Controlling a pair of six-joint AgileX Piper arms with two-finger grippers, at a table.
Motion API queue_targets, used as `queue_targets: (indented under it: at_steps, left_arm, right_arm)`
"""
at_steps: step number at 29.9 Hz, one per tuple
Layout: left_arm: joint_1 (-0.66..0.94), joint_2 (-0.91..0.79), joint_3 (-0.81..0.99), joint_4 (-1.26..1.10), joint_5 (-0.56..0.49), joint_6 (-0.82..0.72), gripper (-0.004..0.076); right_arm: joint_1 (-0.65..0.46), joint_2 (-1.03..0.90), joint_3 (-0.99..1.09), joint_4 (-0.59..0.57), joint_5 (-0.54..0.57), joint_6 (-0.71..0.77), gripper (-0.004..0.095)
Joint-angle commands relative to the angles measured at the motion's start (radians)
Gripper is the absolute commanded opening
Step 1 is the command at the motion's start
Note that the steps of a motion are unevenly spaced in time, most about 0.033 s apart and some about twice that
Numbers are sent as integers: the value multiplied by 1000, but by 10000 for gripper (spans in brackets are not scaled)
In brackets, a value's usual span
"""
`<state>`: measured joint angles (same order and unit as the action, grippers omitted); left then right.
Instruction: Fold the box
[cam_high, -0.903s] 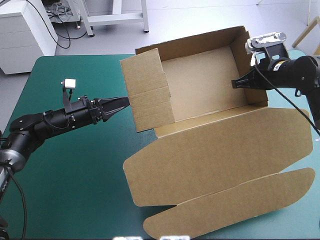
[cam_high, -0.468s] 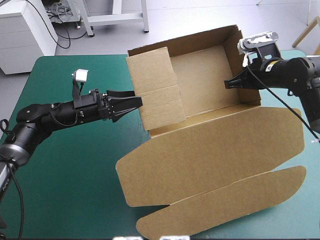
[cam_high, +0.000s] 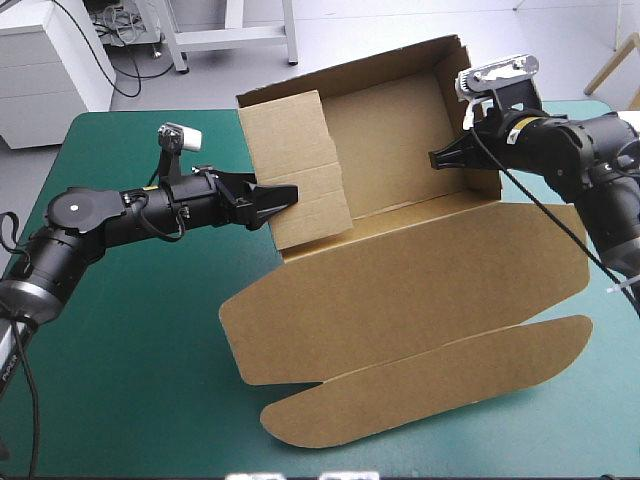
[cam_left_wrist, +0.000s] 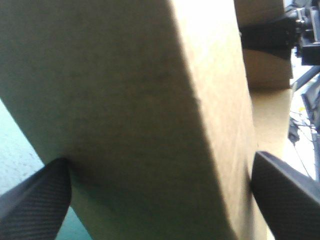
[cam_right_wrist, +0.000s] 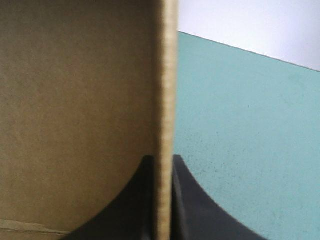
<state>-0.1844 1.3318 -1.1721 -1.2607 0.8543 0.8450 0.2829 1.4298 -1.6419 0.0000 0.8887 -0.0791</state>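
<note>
**Box position.** The box (cam_high: 400, 290) is right of the table's centre as an open tray. Its far, left and right walls are raised. The lid hangs in the air toward the near edge, and the lid's rounded flap (cam_high: 430, 385) is the part closest to that edge. The top of the far wall shows above the table's far edge in the high view.

**Clearance.** The teal-green cover (cam_high: 130, 330) is bare to the left of the box, including under the left arm. A narrower bare strip lies along the right side, beside the lid's right-hand end.

**Left gripper.** The left gripper (cam_high: 285, 193) is at the outer face of the left wall (cam_high: 295, 170), low on the panel. In the left wrist view its black fingers (cam_left_wrist: 35, 200) stand wide apart, and the wall (cam_left_wrist: 130, 100) fills the space between them. Whether a fingertip touches the board cannot be told.

**Right gripper.** The right gripper (cam_high: 437, 160) is at the right wall, reaching in from the right. In the right wrist view its fingers (cam_right_wrist: 135, 200) are pressed together on the wall's edge (cam_right_wrist: 163, 100), one finger on each face. Bare cover (cam_right_wrist: 240, 125) lies on the outer side.
</note>
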Motion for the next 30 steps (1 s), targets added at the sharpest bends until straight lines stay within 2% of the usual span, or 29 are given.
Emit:
queue_targets:
  at_steps: [1,6,9,13,20,25,30]
  left_arm:
    - [-48,-29,-79,42,-88,-76,654]
    - [-113,-27,-151,303,-192,-277,589]
    - [-144,-19,-196,471,-217,-406,549]
    - [-155,-2,-216,578,-282,-572,509]
    - [-161,21,-216,578,-379,-619,483]
    - [-215,39,-216,667,-439,-621,326]
    - [-263,69,-216,726,-484,-639,88]
  right_arm:
    - [47,-36,-29,-46,-117,69,-8]
    - [102,-34,-29,-194,-166,194,-7]
    - [126,-28,-29,-248,-191,251,-7]
    - [152,-14,-29,-284,-220,319,-6]
    - [167,10,-29,-278,-267,376,-6]
    - [167,25,-29,-272,-287,376,-5]
    - [167,42,-26,-272,-287,376,-6]
